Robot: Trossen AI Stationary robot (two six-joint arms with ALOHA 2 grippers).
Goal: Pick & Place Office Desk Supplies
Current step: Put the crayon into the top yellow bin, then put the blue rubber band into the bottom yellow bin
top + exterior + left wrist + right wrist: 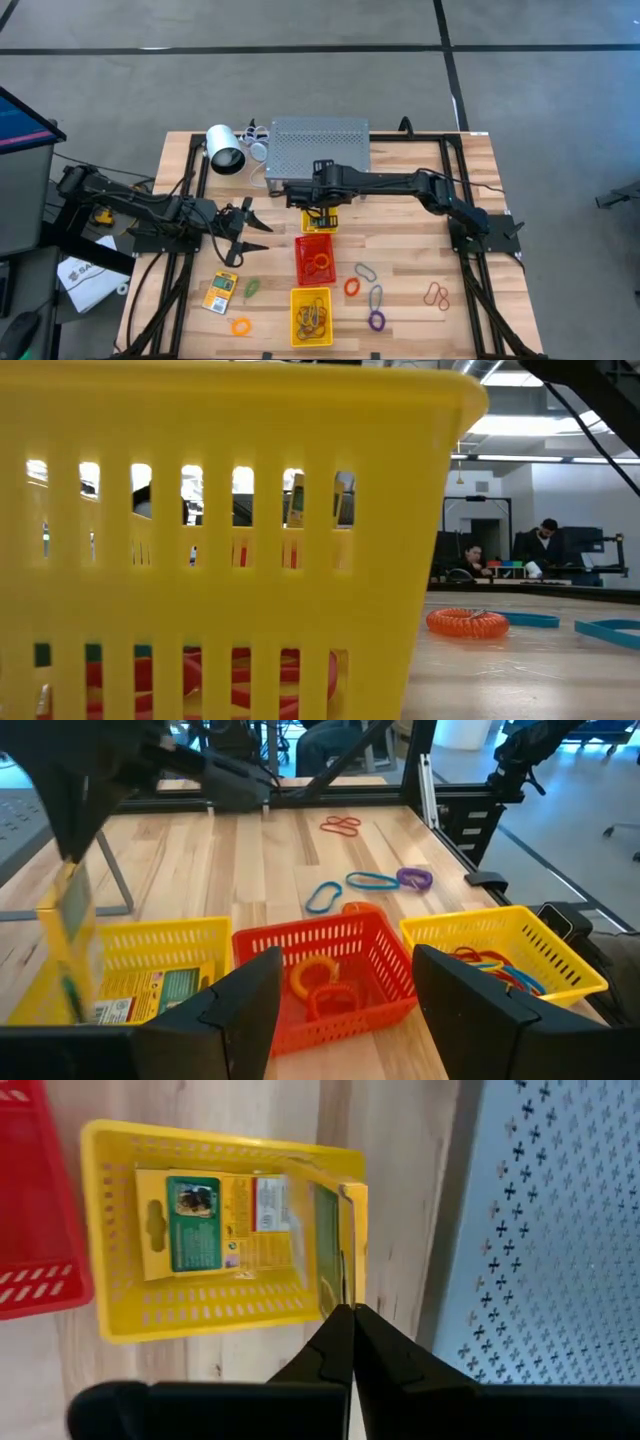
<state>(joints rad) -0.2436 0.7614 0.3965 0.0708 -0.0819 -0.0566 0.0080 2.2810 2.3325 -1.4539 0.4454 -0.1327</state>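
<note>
My right gripper [352,1310] is shut on a yellow-orange card packet [345,1240], above the far yellow tray [120,1295] where another packet [215,1220] lies flat. In the high view my right gripper [322,210] hangs over that tray [320,222]. My left gripper [258,222] waits open to the tray's left, its fingers [250,1010] holding nothing. A third packet [220,292] lies on the table. The red tray [316,258] holds orange rings, and the near yellow tray [311,315] holds rubber bands. My right gripper pinches the card packet by its upper edge [346,1298] between its two fingers, which slant down from above. The packet [70,940] hangs upright below the fingers at the far yellow tray's end; whether its lower end touches the tray cannot be told.
Loose loops lie on the wood: green [252,288], orange [240,326], an orange ring [352,286], blue ones [375,297], purple [376,320], red-brown [436,295]. A perforated metal box [318,148] and a white cylinder [225,150] stand at the back. People sit beyond the table [540,545].
</note>
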